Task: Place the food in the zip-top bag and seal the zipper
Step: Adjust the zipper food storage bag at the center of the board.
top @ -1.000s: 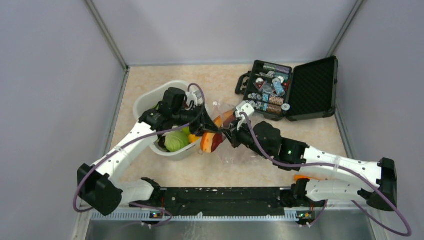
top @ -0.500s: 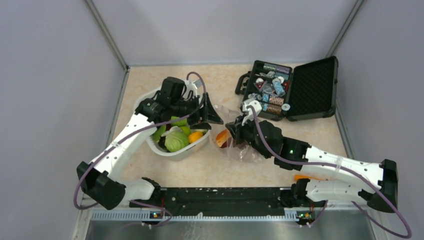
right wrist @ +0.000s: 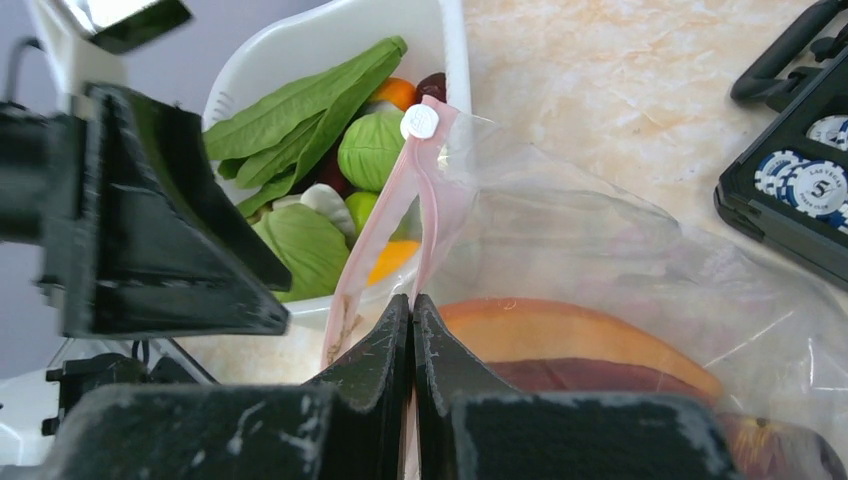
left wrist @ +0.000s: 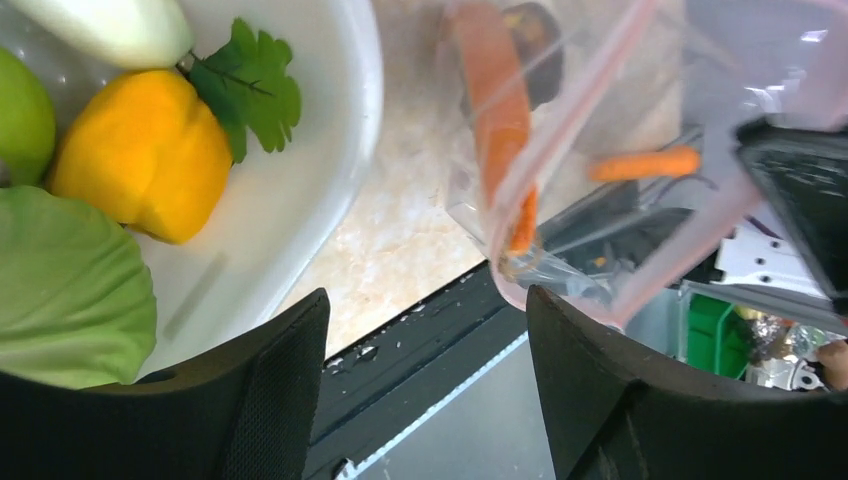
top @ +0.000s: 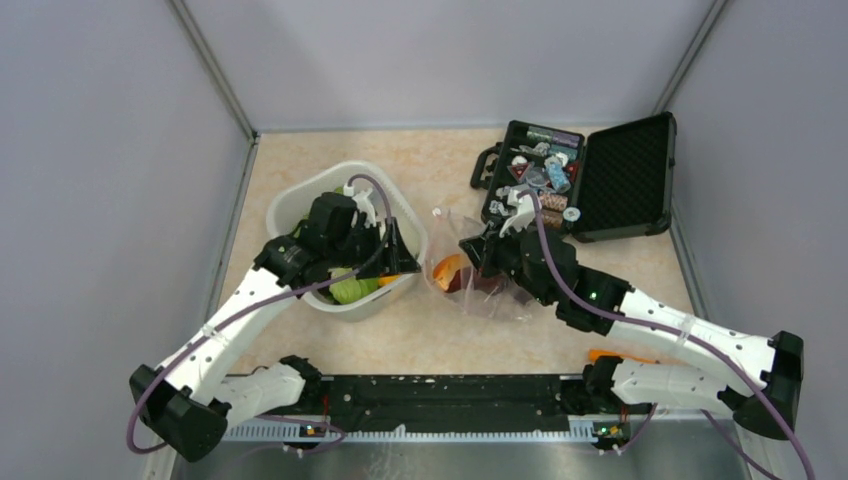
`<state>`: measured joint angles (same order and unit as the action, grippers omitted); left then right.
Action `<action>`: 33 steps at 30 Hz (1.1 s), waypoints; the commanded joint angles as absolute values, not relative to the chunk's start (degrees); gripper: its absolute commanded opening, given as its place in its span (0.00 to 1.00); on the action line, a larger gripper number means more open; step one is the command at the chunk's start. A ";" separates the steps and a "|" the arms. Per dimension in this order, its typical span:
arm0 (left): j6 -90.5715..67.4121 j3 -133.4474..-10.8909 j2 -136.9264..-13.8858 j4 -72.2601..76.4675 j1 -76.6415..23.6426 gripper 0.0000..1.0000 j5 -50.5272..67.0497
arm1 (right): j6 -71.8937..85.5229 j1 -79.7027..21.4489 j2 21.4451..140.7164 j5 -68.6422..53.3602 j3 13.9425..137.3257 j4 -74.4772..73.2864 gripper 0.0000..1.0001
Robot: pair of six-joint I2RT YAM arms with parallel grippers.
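**Zip-top bag (top: 480, 300) held by its mouth edge beside a white tub (top: 290, 205) on the worktop (top: 450, 345)**

The right end effector (right wrist: 412, 300) is clamped on the pink zipper (right wrist: 432, 190), with its fingers pressed together and the strip caught between them. An orange piece (right wrist: 575, 335) and a dark red piece (right wrist: 600, 378) are contained in the bag, which is laid on the worktop just right of the tub. The left end effector (left wrist: 425, 300) is held over the tub's right rim with its fingers spread and nothing between them. A green cabbage (right wrist: 372, 148), leafy greens (right wrist: 300, 110) and a yellow piece (left wrist: 145, 155) are seen inside the tub. An opened black case (top: 620, 180) is set behind the bag.
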<state>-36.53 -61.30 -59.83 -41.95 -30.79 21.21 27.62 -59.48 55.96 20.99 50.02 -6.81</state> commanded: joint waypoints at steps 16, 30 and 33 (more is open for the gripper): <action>-35.98 -59.50 -66.51 -22.33 -37.00 0.41 10.51 | 30.28 -59.21 54.32 19.42 50.67 -4.88 0.00; -31.46 -77.62 -72.65 -20.66 -37.00 0.00 22.07 | 24.01 -59.16 46.85 23.99 53.69 -7.04 0.00; -31.84 -85.36 -75.71 -21.24 -37.05 0.00 25.70 | 22.26 -59.17 44.09 25.82 54.71 -8.07 0.00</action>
